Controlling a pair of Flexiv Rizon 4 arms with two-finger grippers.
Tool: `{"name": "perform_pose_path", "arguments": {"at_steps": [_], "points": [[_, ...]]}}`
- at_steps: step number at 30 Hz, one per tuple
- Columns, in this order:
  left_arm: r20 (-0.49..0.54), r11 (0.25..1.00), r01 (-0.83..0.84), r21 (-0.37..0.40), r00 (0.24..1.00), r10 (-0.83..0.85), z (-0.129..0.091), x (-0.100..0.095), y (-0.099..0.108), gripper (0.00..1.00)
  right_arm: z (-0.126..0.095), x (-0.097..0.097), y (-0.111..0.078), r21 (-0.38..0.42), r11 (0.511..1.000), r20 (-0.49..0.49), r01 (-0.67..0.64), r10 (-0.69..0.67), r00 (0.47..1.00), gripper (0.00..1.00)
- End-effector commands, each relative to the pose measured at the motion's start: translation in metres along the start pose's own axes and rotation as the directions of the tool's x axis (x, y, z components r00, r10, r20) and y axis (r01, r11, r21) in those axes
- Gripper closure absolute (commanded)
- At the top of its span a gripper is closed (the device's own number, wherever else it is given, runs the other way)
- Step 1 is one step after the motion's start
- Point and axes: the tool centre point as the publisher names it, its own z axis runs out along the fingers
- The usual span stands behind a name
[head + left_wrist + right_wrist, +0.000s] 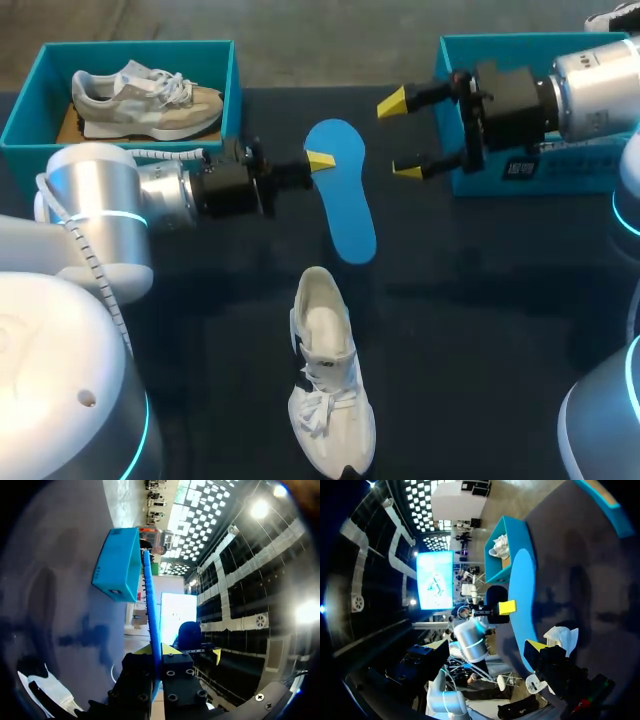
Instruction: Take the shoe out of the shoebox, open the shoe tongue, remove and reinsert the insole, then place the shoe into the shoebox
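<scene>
Now left pincer point(319, 160) clamps insole point(350, 215) edge; right pincer point(400, 137) gapes nearby.

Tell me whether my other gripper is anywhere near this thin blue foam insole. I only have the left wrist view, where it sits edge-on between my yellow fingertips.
Observer: The right gripper is open beside the wide end of the blue foam insole, not touching it.
Operator: Where's the shoe? I see only a white sliver.
Observer: The white lace-up sneaker stands sole-down on the dark table, nearer the robot than the insole, its opening towards the insole.
Operator: Any other shoe around?
Observer: Yes, a beige-and-white sneaker lies in the teal cardboard shoebox at the left.
</scene>
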Motion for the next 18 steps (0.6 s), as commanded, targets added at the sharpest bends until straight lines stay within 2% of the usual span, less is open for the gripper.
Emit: {"name": "perform_pose_path", "arguments": {"at_steps": [1,6,9,11,13,14,16,18], "points": [[-0.011,0.997,-0.081,0.0,0.997,0.081,-0.003,0.011,-0.009,1.0,0.002,0.0,0.0,-0.002,1.0,0.001,-0.001,0.001,1.0,0.0],[-0.034,0.942,-0.337,0.016,0.941,0.337,-0.013,0.041,-0.022,1.0,0.002,0.0,0.0,-0.002,1.0,0.001,-0.001,0.001,1.0,0.0],[-0.028,0.87,-0.492,0.031,0.869,0.493,-0.018,0.056,-0.026,1.0,0.002,0.0,0.0,-0.002,1.0,0.001,-0.001,0.001,1.0,0.0],[-0.018,0.78,-0.624,0.052,0.78,0.626,-0.021,0.065,-0.026,1.0,0.002,0.0,0.0,-0.002,1.0,0.001,-0.001,0.001,1.0,0.0],[-0.037,0.719,-0.693,0.05,0.718,0.695,-0.025,0.071,-0.026,1.0,0.002,0.0,0.0,-0.002,1.0,0.001,-0.001,0.001,1.0,0.0],[-0.031,0.647,-0.759,0.065,0.647,0.762,-0.025,0.072,-0.025,1.0,0.002,0.0,0.0,-0.002,1.0,0.001,-0.001,0.001,1.0,0.0],[-0.034,0.559,-0.827,0.062,0.558,0.829,-0.026,0.074,-0.022,1.0,0.002,0.0,0.0,-0.002,1.0,0.001,-0.001,0.001,1.0,0.0],[-0.026,0.42,-0.905,0.071,0.419,0.908,-0.027,0.073,-0.02,1.0,0.002,0.0,0.0,-0.002,1.0,0.001,-0.001,0.001,1.0,0.0]]}}
